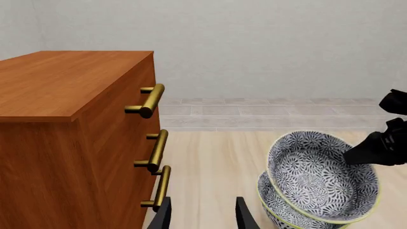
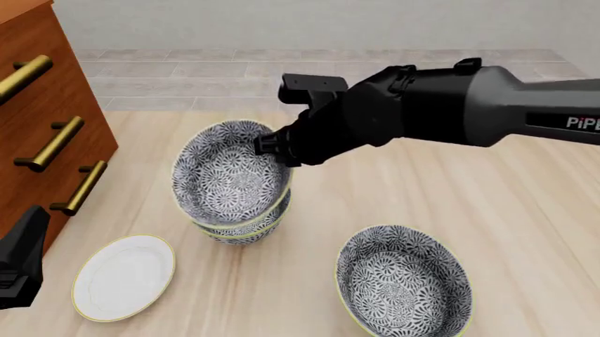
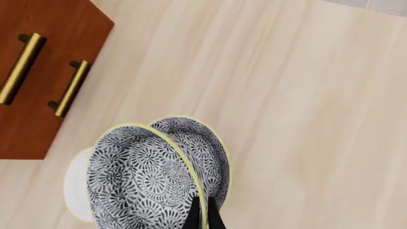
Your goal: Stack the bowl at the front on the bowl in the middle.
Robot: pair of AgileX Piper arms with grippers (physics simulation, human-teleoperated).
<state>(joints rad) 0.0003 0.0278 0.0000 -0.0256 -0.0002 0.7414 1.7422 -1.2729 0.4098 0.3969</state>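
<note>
My right gripper (image 2: 267, 145) is shut on the far rim of the front bowl (image 2: 227, 174), grey-and-white floral with a yellow-green rim. That bowl is tilted, and its lower side rests in the look-alike middle bowl (image 2: 246, 230) beneath it. In the right wrist view the gripper (image 3: 203, 217) pinches the rim of the held bowl (image 3: 137, 186), with the lower bowl (image 3: 205, 148) behind it. The left wrist view shows both bowls, upper (image 1: 321, 179) and lower (image 1: 277, 210), off to one side of my open, empty left gripper (image 1: 203, 219). In the front view the left gripper (image 2: 19, 270) is near the dresser.
A third floral bowl (image 2: 403, 281) stands at the front right. A flat white plate (image 2: 122, 277) lies at the front left, beside the stack. A wooden dresser (image 2: 47, 126) with brass handles (image 1: 152, 100) fills the left side. The right arm (image 2: 450, 105) spans the table above the bowls.
</note>
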